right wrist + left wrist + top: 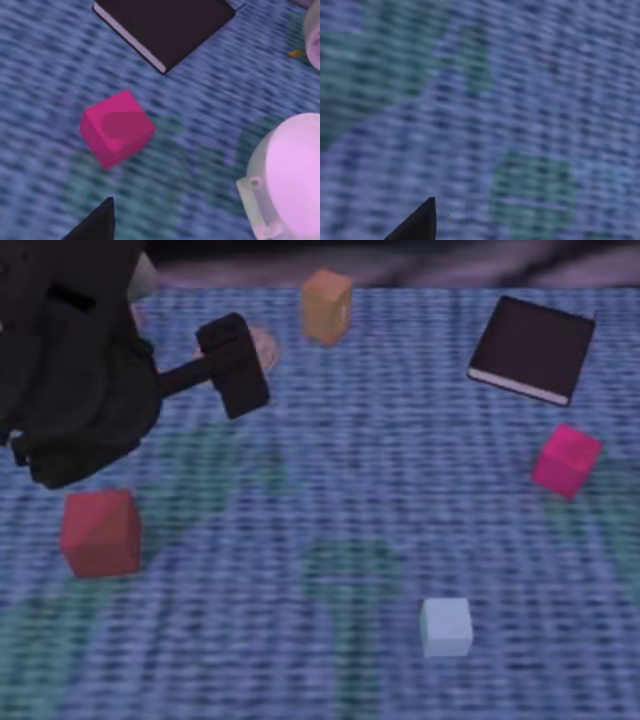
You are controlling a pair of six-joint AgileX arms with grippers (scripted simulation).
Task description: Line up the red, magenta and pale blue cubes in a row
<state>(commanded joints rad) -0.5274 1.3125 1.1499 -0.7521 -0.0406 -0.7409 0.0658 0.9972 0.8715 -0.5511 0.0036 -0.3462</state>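
left arm (70, 370) looms at the table's upper left above the red cube (99, 532); finger state cannot be told. magenta cube (566, 460) lies right, near a black book (532, 348); pale blue cube (446, 627) sits low, apart.

Left arm (70, 390): bulky matte-black links filling the top view's upper-left corner, ending in a slim black bar that carries a blocky black head (233, 365). Each wrist view shows one dark, pointed fingertip (417, 224). A pale lilac rounded housing (290, 175) with small screw holes appears in the right wrist view.

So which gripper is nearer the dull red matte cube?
Left. The left gripper hangs above the table's left, beyond the dull red matte cube; the right gripper isn't in the top view.
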